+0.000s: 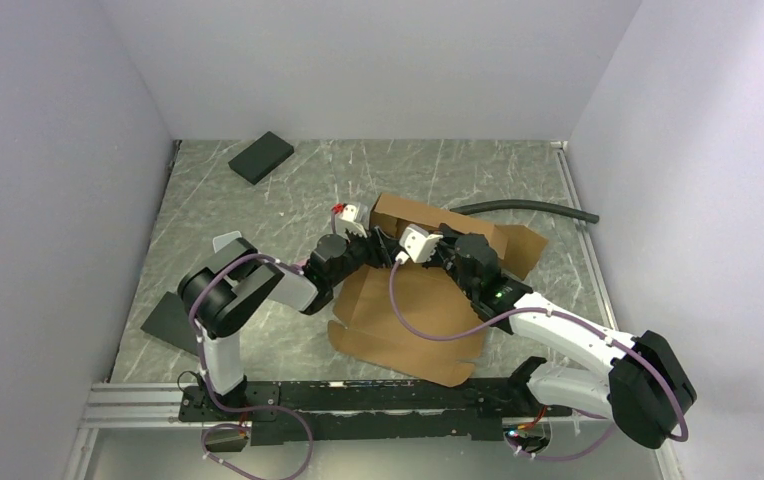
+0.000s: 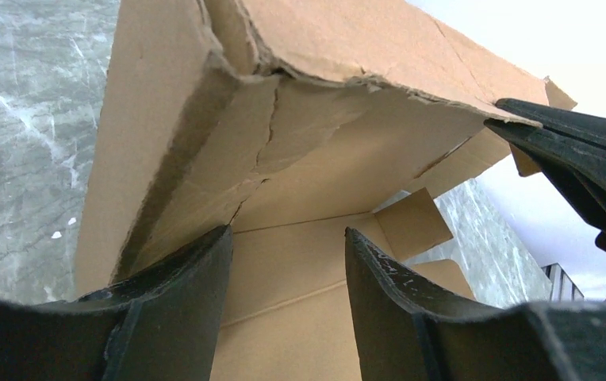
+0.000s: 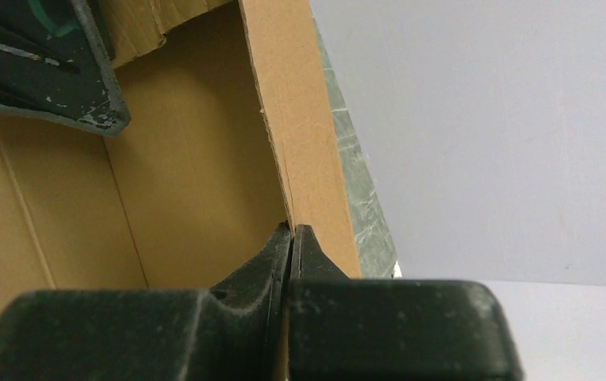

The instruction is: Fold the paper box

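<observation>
The paper box (image 1: 408, 320) lies partly folded in the middle of the table, brown corrugated cardboard with one wall raised at its far side. My left gripper (image 1: 370, 240) reaches in from the left. In the left wrist view it (image 2: 288, 231) is open, with the box floor (image 2: 292, 270) showing between its fingers and a torn, folded wall (image 2: 205, 119) above them. My right gripper (image 1: 398, 248) comes from the right. The right wrist view shows it (image 3: 292, 228) shut on the edge of an upright box wall (image 3: 300, 119). The right gripper's fingers (image 2: 577, 159) show at the right of the left wrist view.
A black pad (image 1: 261, 157) lies at the back left and another (image 1: 166, 318) by the left wall. A black hose (image 1: 528, 208) runs behind the box at the right. White walls close in three sides, and a mounting rail (image 1: 358, 395) crosses the front.
</observation>
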Action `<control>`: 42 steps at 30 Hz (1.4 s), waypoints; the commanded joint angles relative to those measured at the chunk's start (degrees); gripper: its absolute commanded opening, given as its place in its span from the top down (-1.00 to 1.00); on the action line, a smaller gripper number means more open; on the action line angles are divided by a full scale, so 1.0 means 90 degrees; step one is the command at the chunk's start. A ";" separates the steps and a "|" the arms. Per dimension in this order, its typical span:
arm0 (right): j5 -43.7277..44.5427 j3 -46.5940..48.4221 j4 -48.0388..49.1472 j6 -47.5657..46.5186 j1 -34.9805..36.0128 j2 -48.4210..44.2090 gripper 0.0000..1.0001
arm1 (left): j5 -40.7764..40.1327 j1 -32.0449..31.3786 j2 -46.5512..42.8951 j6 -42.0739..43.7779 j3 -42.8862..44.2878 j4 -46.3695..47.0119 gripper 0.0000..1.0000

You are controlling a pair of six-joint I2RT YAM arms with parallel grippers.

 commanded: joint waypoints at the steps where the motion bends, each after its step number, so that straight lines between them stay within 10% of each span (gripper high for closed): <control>1: -0.0508 -0.0001 -0.0779 0.0458 -0.0055 0.0078 1.00 | 0.0147 0.0096 -0.0329 0.0059 -0.0189 0.0278 -0.18; 11: -0.0533 0.0015 -0.0783 0.0466 -0.0102 0.0140 1.00 | 0.0827 0.0094 -0.2363 0.0845 -0.1405 -0.0996 -0.37; 22: -0.0539 0.0029 -0.0799 0.0458 -0.0098 0.0143 1.00 | -0.1845 0.0300 -0.5093 0.2462 -0.2006 -0.3195 -0.56; 42: -0.0648 0.0077 -0.0889 0.0510 -0.0098 0.0173 1.00 | 0.2198 0.1716 -0.1049 0.3726 -0.0121 -0.0809 -0.60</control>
